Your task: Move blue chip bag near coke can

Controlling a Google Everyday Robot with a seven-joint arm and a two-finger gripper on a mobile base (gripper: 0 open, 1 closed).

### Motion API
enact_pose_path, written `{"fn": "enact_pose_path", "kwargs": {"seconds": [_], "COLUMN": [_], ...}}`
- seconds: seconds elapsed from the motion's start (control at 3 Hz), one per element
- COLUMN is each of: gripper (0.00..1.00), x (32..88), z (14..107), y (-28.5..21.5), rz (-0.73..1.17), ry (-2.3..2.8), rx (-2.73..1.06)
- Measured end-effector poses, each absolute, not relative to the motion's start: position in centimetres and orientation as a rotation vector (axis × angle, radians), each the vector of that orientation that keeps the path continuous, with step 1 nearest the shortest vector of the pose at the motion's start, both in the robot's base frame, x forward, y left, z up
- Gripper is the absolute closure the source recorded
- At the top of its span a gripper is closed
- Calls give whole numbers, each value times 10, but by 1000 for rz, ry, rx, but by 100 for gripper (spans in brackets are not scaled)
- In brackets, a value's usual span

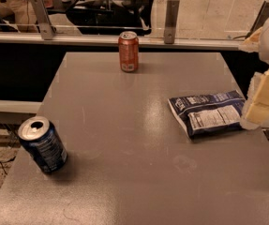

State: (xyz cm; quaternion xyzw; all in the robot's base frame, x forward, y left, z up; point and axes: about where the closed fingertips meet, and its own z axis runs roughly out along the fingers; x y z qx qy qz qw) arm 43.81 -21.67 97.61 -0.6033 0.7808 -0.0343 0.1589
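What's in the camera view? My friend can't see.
The gripper is by the right end of the chip bag, lying flat on the table, right side. The coke can stands at the far edge, a blue can near left.

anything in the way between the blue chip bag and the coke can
Nothing visible does: bare grey tabletop lies between the crinkly navy chip bag and the red-orange soda can at the far edge. The dark blue can sits near-left, off that line. The cream-coloured gripper is at the bag's right end.
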Motion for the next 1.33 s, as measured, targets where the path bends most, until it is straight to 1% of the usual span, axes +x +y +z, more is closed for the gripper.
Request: {"fn": "enact_pose_path", "kwargs": {"seconds": [0.67, 1.33], "gripper": [0, 0], "x": [452, 474], "z": [958, 904], "y": [-212, -208], "rz": [-89, 20], "ry": [2231, 2226], "rx": [-1757, -1763]}}
